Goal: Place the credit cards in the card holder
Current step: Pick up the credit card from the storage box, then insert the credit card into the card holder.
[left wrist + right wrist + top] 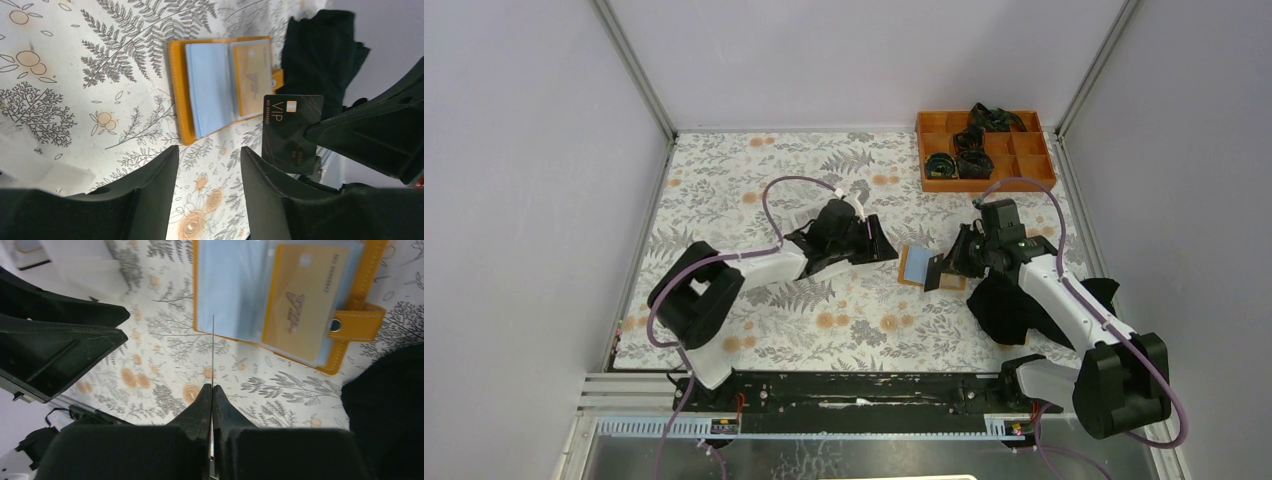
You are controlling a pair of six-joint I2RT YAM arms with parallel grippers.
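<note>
The right end effector (212,390) was clamped on a black card (292,125), held just by the open holder (220,85) on the bench (75,50). The left end effector (209,155) was spread apart and empty. The card looked thin, light, stiff and slippery, so pinching one long edge seemed best.

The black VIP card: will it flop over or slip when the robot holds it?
Probably stiff: the black VIP card stands straight out of the right tool, one thin unbent line seen edge-on. Likely light and smooth, so it might slip, since only one edge is pinched.
</note>
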